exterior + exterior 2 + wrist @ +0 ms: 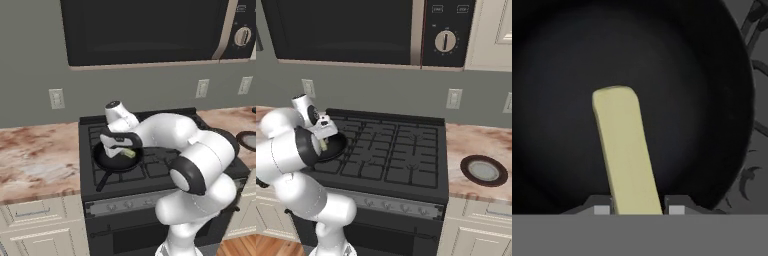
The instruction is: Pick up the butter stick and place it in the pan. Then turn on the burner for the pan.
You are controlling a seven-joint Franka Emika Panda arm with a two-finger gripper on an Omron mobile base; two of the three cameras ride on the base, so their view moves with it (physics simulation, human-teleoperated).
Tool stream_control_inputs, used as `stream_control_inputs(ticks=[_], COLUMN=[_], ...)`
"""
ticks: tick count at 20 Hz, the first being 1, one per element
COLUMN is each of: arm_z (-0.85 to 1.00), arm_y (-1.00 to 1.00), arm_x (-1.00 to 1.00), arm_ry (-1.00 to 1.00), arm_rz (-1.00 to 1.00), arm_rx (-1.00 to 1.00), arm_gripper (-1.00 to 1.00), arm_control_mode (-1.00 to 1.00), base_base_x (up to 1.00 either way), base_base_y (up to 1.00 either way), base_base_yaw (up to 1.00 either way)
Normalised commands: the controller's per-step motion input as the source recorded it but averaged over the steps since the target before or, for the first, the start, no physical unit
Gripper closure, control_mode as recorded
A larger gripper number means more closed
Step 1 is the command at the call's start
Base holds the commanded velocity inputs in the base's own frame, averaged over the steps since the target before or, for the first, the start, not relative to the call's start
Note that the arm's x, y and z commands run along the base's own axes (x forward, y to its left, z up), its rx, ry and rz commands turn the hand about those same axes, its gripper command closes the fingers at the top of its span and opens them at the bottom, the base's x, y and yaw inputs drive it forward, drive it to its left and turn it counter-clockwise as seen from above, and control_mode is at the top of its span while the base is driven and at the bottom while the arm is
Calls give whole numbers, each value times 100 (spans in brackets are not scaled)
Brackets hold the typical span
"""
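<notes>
Black stove (150,172), one pan (572,75), one butter stick (624,150), claw (637,209) apparently gripping it.

A black microwave (346,30) spans the top of the right base view, its round dial (445,42) at upper right. Below it runs a grey wall with white outlets (454,98). A marbled countertop (35,155) fills the left of the left base view, above cream cabinet drawers (30,212). At the right of the right base view a round grey dish (483,170) sits on the counter.
</notes>
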Motion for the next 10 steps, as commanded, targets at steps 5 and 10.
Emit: stream_control_inputs(ticks=[5, 10], arm_z=[-22, -17], arm_y=[3, 6], arm_x=[8, 5], arm_ry=[5, 3], arm_rz=[0, 0], arm_rx=[1, 2], arm_gripper=[100, 100], arm_control_mode=[-100, -100], base_base_x=[0, 0], base_base_y=[0, 0], base_base_yaw=[0, 0])
